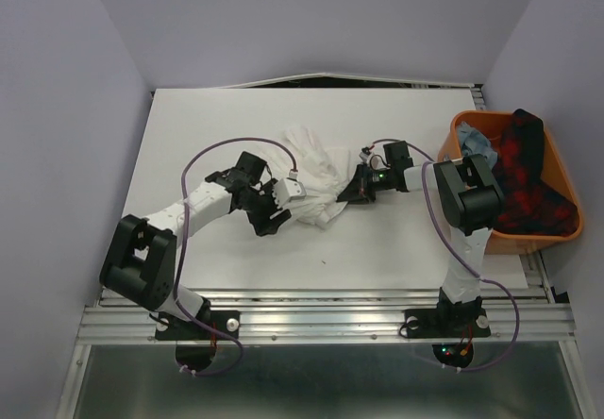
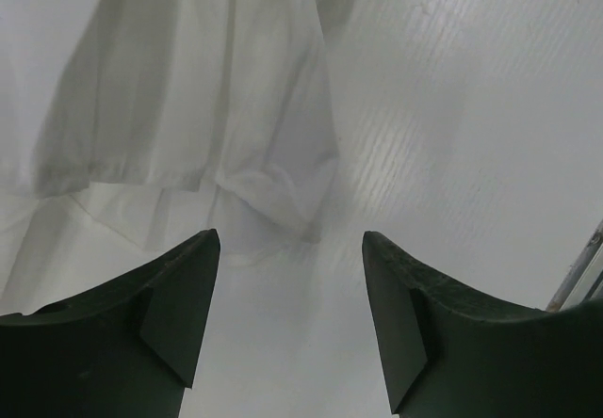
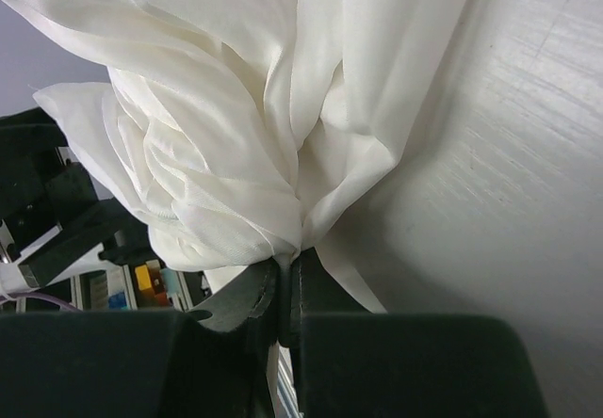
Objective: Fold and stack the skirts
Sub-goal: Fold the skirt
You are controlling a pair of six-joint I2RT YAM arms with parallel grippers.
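Nearest the arm bases, the left gripper (image 2: 292, 249) hovers low over the white table (image 1: 396, 249) with its jaws spread wide and nothing between them. The near hem of the white skirt (image 1: 316, 164) lies just beyond its fingertips (image 2: 179, 286), flat but creased.

A little farther in, the right gripper (image 3: 287, 272) is clamped tight on the skirt's right edge. It grips a gathered bunch, several thin folds pinched together rather than 1 clean layer. The skirt is crumpled on the table between the 2 grippers, roughly mid-table, not yet spread or folded.

At the right edge stands the orange tub (image 1: 528, 243), with the red-and-black plaid skirt (image 1: 524, 169) draped inside it and the light blue denim skirt (image 1: 475, 141) showing at its far left corner. So 2 of the 3 skirts are untouched, and the task looks to be in its early part.

The risks as I judge them:
- A pull by the right arm would likely drag the whole bunch, twisting the cloth instead of flattening it.
- Thin fabric may slip out of so small a pinch.
- The left jaws, closing here, could catch only the top layer, or miss the hem and scrape the table.
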